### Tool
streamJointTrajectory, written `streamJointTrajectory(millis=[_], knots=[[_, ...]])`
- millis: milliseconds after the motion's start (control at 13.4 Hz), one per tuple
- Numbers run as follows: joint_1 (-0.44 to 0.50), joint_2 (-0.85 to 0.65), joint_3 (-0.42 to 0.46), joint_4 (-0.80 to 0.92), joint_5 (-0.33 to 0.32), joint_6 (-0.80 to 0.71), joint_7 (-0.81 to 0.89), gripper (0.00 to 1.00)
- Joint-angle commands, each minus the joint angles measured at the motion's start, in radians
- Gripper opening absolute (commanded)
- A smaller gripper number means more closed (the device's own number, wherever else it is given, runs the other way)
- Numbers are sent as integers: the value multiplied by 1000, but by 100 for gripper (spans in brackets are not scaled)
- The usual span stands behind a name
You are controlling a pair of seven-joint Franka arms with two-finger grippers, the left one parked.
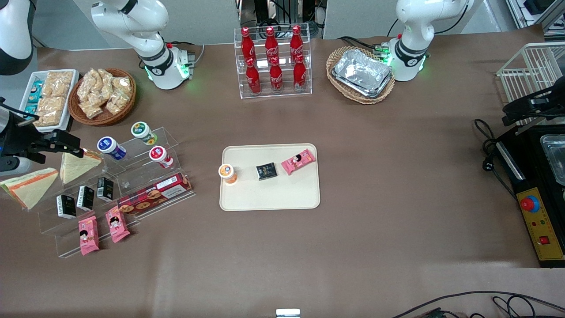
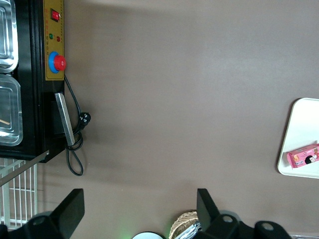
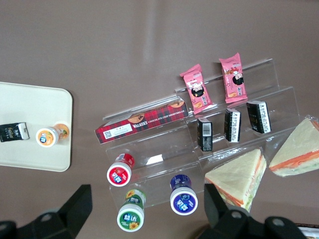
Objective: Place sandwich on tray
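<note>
The sandwich [image 1: 30,187] [image 3: 297,151] is a clear-wrapped wedge with a bright orange and green stripe. It lies on the clear stepped stand at the working arm's end of the table. My right gripper [image 1: 70,145] [image 3: 147,193] hovers open above that stand, over the blue-capped and green-capped bottles, holding nothing. It is farther from the front camera than the sandwich and apart from it. The cream tray [image 1: 269,199] [image 3: 29,107] [image 2: 305,123] lies at mid-table with an orange-lidded cup, a black packet and a pink packet on it.
A smaller, plainer sandwich [image 1: 78,164] [image 3: 238,177] lies beside one finger. The stand [image 1: 145,183] also holds a red biscuit box, black boxes, pink packets and three capped bottles. Snack baskets, a cola bottle rack [image 1: 273,62] and foil trays stand farther back.
</note>
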Motion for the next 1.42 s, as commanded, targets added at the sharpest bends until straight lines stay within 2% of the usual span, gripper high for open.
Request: streamJointTrajectory(millis=[0, 75, 299, 823, 1122, 1347], knots=[[-16, -9, 8, -1, -12, 5, 13, 100], [-16, -8, 8, -1, -12, 5, 13, 100], [-24, -5, -6, 0, -85, 11, 14, 100], [-46, 17, -159, -1, -73, 69, 6, 100], [-55, 40, -269, -3, 6, 91, 10, 100], [-56, 81, -346, -1, 7, 112, 2, 100]])
